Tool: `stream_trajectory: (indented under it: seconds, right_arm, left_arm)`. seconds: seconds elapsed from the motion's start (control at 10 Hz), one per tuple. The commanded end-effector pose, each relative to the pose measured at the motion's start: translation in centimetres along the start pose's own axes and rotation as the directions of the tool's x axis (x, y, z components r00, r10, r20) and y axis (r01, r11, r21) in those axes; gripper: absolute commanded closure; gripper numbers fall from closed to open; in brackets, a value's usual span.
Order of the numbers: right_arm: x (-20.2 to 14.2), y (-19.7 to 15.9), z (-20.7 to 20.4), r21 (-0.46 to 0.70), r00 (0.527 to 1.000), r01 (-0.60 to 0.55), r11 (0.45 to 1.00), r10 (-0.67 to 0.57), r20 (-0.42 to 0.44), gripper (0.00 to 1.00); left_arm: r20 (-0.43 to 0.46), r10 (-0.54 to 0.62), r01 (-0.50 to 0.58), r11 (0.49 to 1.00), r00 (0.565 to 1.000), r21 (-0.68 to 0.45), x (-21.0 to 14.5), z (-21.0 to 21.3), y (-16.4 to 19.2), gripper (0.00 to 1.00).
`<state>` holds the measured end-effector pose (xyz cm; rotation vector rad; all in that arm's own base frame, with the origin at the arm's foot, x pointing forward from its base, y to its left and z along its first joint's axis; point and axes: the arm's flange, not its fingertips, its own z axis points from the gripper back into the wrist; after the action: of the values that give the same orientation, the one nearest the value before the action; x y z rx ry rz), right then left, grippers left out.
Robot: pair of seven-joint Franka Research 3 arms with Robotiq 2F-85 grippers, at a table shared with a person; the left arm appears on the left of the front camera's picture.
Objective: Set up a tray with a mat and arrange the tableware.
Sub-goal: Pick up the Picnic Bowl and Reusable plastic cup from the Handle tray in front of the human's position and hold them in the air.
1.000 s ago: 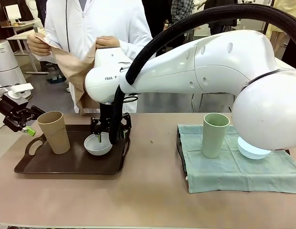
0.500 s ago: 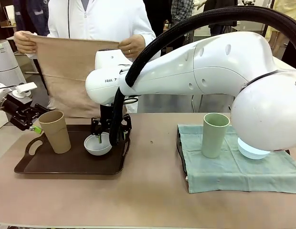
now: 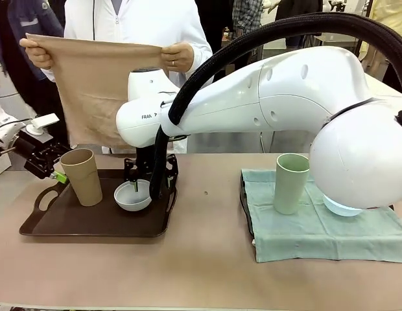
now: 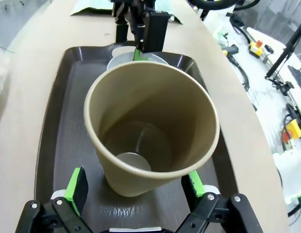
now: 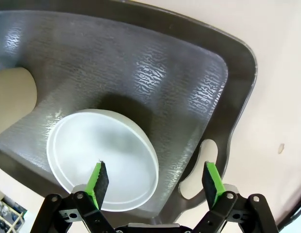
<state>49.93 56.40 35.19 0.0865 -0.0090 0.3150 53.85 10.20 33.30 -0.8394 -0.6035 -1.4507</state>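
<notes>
partial print "FRA" on the right arm [image 3: 253, 97]

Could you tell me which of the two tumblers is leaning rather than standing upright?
The tan tumbler on the dark tray leans; the pale green tumbler stands upright.

We see a tan tumbler [image 3: 82, 176] and a white bowl [image 3: 133, 196] on a dark brown tray [image 3: 91, 223] with a pebbled, glossy texture [image 5: 141, 68]. The pale green tumbler [image 3: 292, 183] and light blue bowl [image 3: 343, 207] sit on a muted teal-green cloth [image 3: 318, 227]. The tabletop [image 3: 201, 272] is beige-pink and plain. We note the person holds up a plain tan mat [image 3: 91, 91] and wears a white coat [image 3: 142, 23]. Both arms are white, with a black cable hose [image 3: 253, 35] on the right one. The left gripper [image 4: 136, 184] and right gripper [image 5: 154, 182] are black with bright green pads [image 4: 76, 183].
</notes>
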Motion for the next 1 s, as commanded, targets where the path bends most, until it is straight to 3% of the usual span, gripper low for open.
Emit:
stream_trajectory:
  seconds: [0.0, 0.6, 0.7, 0.8, 0.9]
  right_arm:
    - [0.5, 0.3, -0.7, -0.031, 0.999, 0.034, 0.999, -0.033, 0.021, 0.00]
    - [1.4, 0.5, -1.8, 0.005, 1.000, 0.019, 1.000, -0.019, -0.005, 0.00]
    - [1.3, 0.6, -1.9, -0.004, 0.999, -0.033, 0.999, 0.033, -0.003, 0.40]
    - [1.1, 0.6, -1.9, 0.001, 0.999, -0.033, 0.999, 0.033, -0.011, 0.58]
    - [1.1, 0.6, -1.9, 0.003, 0.999, -0.035, 0.999, 0.035, -0.014, 0.98]
  left_arm:
    - [-0.010, -0.023, 0.022, 0.999, 1.000, -0.031, 0.4, -1.2, 0.2, 0.00]
    - [-0.012, -0.015, 0.014, 0.996, 1.000, -0.087, 1.2, -3.4, 1.0, 0.00]
    - [-0.010, -0.016, 0.015, 0.996, 1.000, -0.085, 1.3, -3.4, 1.0, 0.00]
    - [-0.005, -0.021, 0.020, 0.996, 1.000, -0.087, 1.4, -3.6, 1.0, 0.45]
    - [-0.003, -0.019, 0.018, 0.996, 1.000, -0.088, 1.4, -3.6, 0.9, 0.59]
